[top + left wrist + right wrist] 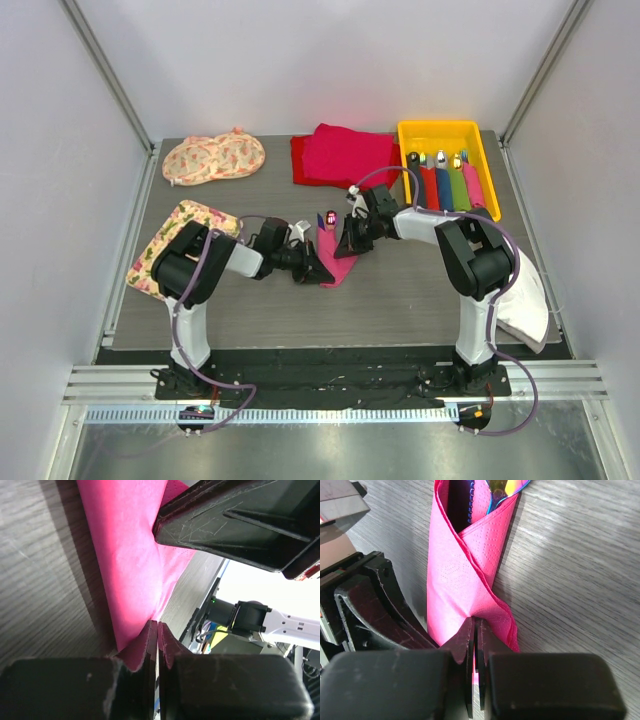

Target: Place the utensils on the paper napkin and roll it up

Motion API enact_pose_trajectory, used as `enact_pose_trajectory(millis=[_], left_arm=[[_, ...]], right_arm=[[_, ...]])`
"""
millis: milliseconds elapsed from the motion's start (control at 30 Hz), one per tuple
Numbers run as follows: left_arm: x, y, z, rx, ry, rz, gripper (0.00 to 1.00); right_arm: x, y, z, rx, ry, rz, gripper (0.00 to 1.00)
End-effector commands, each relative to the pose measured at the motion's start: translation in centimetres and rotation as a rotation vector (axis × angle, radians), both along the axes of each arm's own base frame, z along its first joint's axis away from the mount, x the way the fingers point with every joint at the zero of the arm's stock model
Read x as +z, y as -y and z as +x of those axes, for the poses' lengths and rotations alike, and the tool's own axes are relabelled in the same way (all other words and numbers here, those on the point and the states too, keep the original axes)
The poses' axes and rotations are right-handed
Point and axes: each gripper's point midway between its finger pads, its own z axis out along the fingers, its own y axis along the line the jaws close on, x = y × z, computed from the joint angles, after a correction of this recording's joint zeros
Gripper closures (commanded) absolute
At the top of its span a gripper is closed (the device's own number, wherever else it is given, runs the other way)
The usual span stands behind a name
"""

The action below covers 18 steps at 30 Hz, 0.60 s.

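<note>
Centrally on the dark table [420, 300], mid-frame in the top view: paper napkin [340, 268] folded into a narrow pink sleeve around the utensils [500, 486], with shiny heads and a blue-purple handle peeking from the open end at the top of the right wrist view. Left gripper [157, 630] clenched on a pink edge, bottom centre of its own view. Right gripper [475, 630] likewise pinched tight on the sleeve's middle. Both fingertip pairs close together, nearly touching.

Left arm [215, 262]: bent low, reaching right toward centre.
Left gripper [316, 268]: closed, pinching paper napkin [452, 585].
Right arm [470, 255]: folded, reaching left.
Right gripper [347, 243]: closed on same napkin.
</note>
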Motion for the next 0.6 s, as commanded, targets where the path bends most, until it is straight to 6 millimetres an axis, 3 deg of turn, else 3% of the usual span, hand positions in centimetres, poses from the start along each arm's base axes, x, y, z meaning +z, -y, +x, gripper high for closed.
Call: enact_pose_trajectory(millis=[0, 100, 233, 300, 467, 567], left_arm=[[-4.2, -1.6, -1.8, -0.028, -0.067, 0.114, 0.96], [-5.8, -2.3, -2.3, -0.019, -0.112, 0.141, 0.98], [-5.9, -1.9, -1.9, -0.023, -0.116, 0.134, 0.98], [-5.8, -1.8, -1.9, -0.028, -0.113, 0.132, 0.98], [-5.7, -2.0, -2.1, -0.027, -0.107, 0.13, 0.98], [-5.7, -2.0, -2.1, -0.026, -0.107, 0.126, 0.98]], right_arm=[[-0.9, 1.3, -0.1, -0.009, 0.015, -0.092, 0.96], [2.0, 0.4, 1.2, -0.024, 0.057, -0.039, 0.9], [4.8, -0.8, 2.7, -0.056, 0.064, 0.036, 0.71], [5.4, -0.9, 3.5, -0.061, 0.082, 0.044, 0.68], [5.1, -0.5, 5.3, -0.086, 0.132, 0.002, 0.56], [4.1, -0.4, 6.0, -0.087, 0.136, -0.021, 0.41]])
